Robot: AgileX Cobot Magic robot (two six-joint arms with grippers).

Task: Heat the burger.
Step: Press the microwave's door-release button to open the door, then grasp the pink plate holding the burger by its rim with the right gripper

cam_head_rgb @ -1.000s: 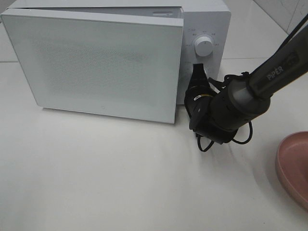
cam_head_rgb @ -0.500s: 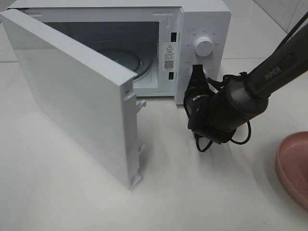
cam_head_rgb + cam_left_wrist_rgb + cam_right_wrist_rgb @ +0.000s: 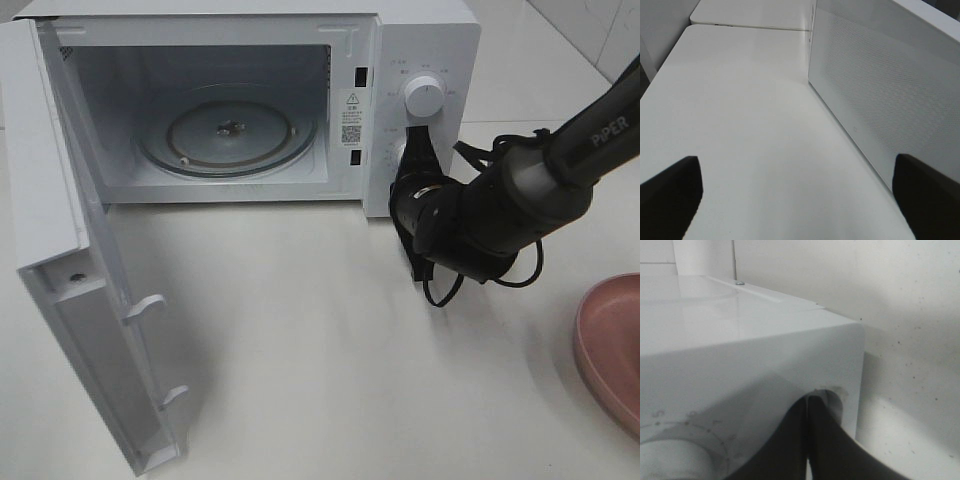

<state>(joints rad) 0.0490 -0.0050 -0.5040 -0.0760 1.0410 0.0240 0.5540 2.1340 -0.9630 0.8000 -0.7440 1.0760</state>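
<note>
Microwave [image 3: 425, 40] door [image 3: 55, 240] wide, cavity [image 3: 230, 130] ready for loading. Right tool [image 3: 417, 142], pinched together to poke, meets its button [image 3: 834, 395]; left tool [image 3: 797, 192] spread, idle.

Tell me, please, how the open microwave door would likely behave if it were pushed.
The microwave door is a flat rigid panel hinged on the oven body, so it would probably swing rather than flex or slide. Standing wide open, it likely moves with a light push. Its thin latch hooks may be the fragile part.
</note>
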